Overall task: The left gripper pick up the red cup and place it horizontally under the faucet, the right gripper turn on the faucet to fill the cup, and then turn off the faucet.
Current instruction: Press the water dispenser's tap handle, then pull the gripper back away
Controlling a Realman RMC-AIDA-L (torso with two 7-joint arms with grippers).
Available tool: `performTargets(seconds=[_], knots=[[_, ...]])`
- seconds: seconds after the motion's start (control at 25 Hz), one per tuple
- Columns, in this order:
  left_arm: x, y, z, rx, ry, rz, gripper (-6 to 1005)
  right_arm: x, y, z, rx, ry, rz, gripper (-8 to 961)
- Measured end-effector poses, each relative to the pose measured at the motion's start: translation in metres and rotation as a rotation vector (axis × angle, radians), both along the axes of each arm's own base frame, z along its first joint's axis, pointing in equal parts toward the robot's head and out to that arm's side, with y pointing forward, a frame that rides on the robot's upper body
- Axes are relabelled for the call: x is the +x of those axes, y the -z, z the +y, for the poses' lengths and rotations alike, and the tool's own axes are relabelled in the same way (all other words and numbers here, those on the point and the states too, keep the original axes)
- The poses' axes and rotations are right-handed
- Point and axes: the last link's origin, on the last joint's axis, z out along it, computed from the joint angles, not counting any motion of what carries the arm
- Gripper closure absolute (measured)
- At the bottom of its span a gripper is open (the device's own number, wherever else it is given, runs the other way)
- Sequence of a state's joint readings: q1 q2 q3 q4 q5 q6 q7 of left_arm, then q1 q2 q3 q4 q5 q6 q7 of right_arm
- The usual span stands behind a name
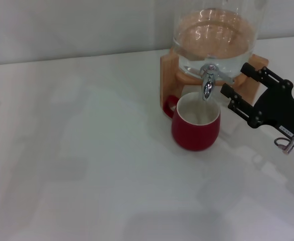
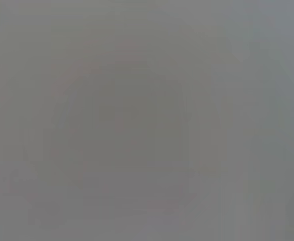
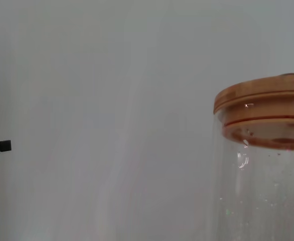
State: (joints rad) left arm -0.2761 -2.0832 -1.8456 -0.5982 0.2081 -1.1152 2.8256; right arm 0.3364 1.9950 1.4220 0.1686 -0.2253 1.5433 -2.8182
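The red cup (image 1: pixel 195 128) stands upright on the white table, its white inside directly below the spout of the chrome faucet (image 1: pixel 207 80) and its handle toward the wooden stand. My right gripper (image 1: pixel 234 78) hovers just right of the faucet, open, its two flat black jaws pointing at the tap without touching it. I cannot tell whether water is running. The left gripper is out of view; the left wrist view shows only flat grey.
The glass dispenser (image 1: pixel 214 40) holds water and rests on a wooden stand (image 1: pixel 168 75) at the back of the table. In the right wrist view its wooden lid (image 3: pixel 262 100) and clear wall show close by. White tabletop (image 1: pixel 87 160) spreads to the left and front.
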Motion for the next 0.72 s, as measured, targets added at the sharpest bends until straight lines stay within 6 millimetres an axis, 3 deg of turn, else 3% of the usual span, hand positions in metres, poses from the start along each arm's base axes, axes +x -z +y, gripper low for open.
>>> performTargets(seconds=[0.72], knots=[[0.0001, 0.0002, 0.0, -0.002, 0.001, 0.004, 111, 0.0006, -0.0009, -0.0001, 0.0, -0.001, -0.002, 336]])
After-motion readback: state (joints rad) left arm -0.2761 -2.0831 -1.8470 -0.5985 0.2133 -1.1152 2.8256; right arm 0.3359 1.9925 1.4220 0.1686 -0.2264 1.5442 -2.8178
